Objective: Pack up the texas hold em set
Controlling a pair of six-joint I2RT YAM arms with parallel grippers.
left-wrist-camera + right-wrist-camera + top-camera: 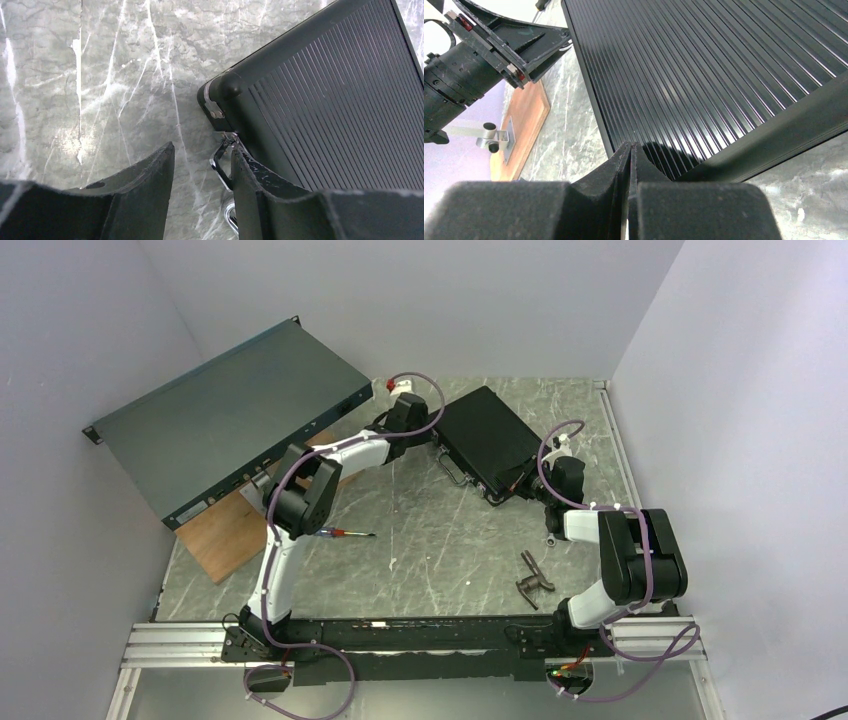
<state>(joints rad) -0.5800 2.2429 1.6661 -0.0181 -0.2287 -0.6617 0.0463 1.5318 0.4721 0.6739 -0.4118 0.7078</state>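
Case: my black briefcase [487, 438] lies shut and flat, ribbed lid up, on the marble table [430, 540]. It sits far of centre, turned at an angle.
Latch: a chrome latch [217, 167] stands out from the case's side, just beside its rounded left corner.
Left gripper [202, 150]: my fingers are spread with the chrome latch partly between them. One finger [260, 185] is against the case's side at the latch.
Right gripper [630, 146]: my fingers are pressed together and hold nothing. The tips are at the ribbed lid by the near corner; I cannot tell if they touch it.
Screwdriver [345, 533]: near and left, beside my left arm, well apart from the case.
Wrench [533, 580]: near and right, by my right arm.
Wooden board [235, 530]: at the left edge, under a long dark flat unit [230, 420].
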